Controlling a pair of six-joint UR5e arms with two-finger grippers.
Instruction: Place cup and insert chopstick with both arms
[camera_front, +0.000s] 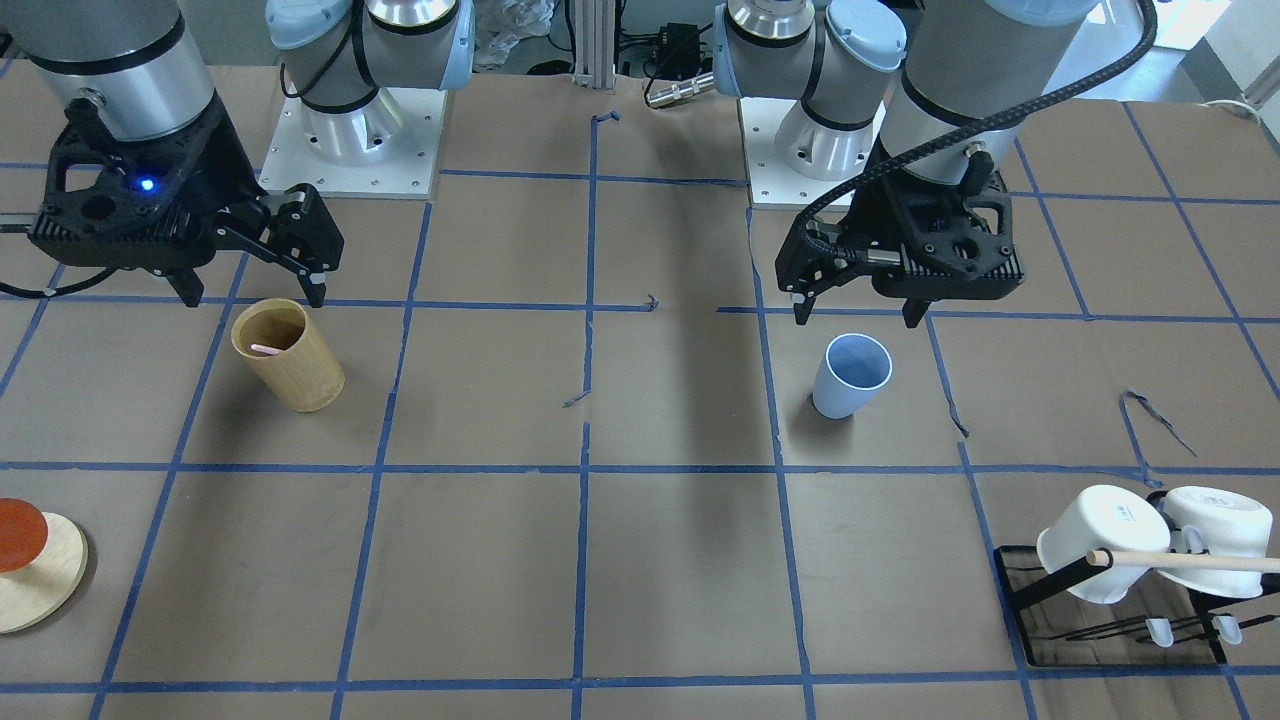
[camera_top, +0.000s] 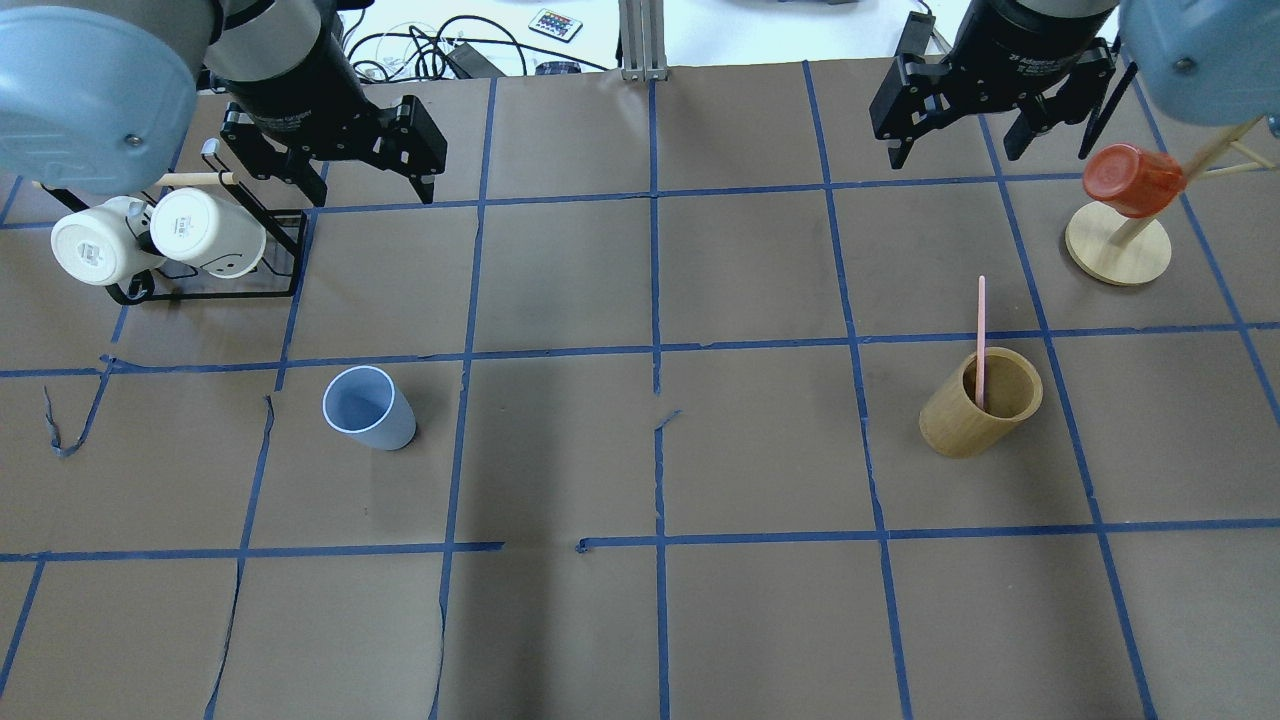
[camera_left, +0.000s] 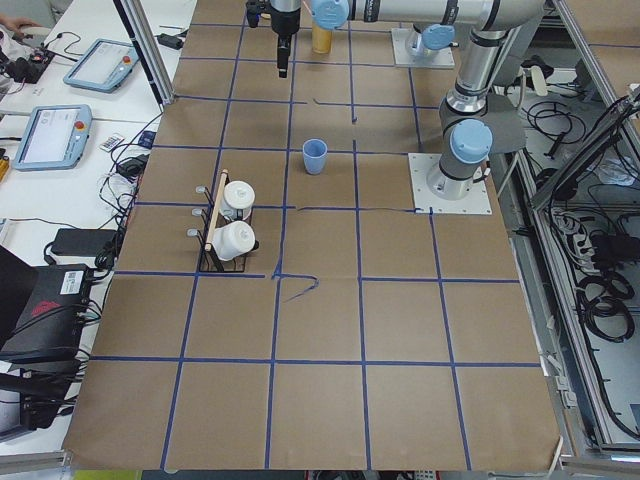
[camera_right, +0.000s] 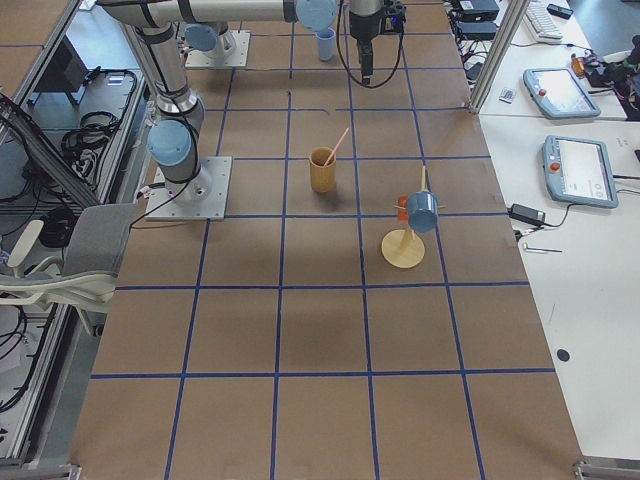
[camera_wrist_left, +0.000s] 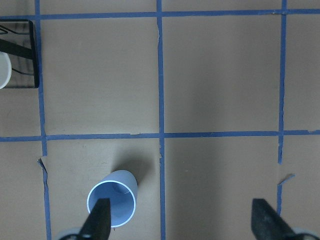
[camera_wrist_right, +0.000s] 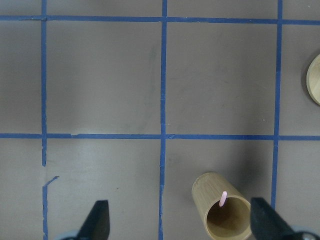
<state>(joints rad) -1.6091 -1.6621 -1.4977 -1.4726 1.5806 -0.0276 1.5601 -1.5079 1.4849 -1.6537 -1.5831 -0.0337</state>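
Note:
The pale blue cup (camera_front: 852, 375) stands upright and empty on the table; it also shows in the overhead view (camera_top: 368, 407) and the left wrist view (camera_wrist_left: 112, 205). One pink chopstick (camera_top: 981, 340) leans inside the tan bamboo cylinder (camera_top: 980, 405); its tip shows in the right wrist view (camera_wrist_right: 223, 198). My left gripper (camera_front: 856, 316) is open and empty, raised above and just behind the cup. My right gripper (camera_front: 254, 298) is open and empty, raised above and just behind the bamboo cylinder (camera_front: 290, 355).
A black mug rack (camera_top: 215, 293) with two white mugs (camera_top: 205, 232) and a wooden rod stands on my far left. A round wooden stand (camera_top: 1118, 252) with a red cup (camera_top: 1132, 180) stands on my far right. Blue tape lines grid the brown table.

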